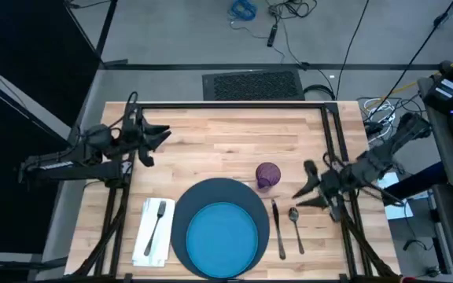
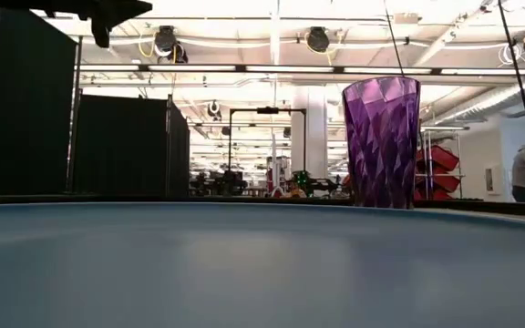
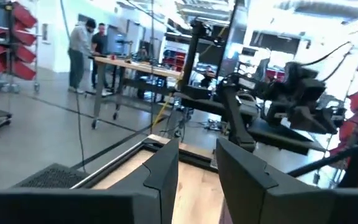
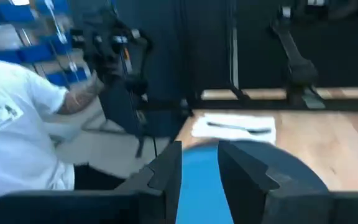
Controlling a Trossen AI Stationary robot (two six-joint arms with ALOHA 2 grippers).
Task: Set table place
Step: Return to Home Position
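Every piece of the place setting is seen laid out along the near edge of the light wooden tabletop. The large dark navy round mat is centred there, and the smaller bright blue plate is seated on it. Between the mat and the left edge the white napkin is spread flat, with the metal fork laid on it. Toward the right edge the knife is set just beside the mat, and the spoon is placed next to the knife. The small purple cup is stood upright past the knife's tip, at the far-right rim of the mat; whether the rim is touched cannot be settled from overhead.

The laying itself is judged finished. Only the parking of both arms appears to be left.

The right pincer is held above the tabletop near the right edge, just beside the cup and spoon. Its fingers are parted by a moderate gap, and nothing is gripped or touched. The left pincer is held toward the far left corner, well apart from the setting, likewise parted and empty.
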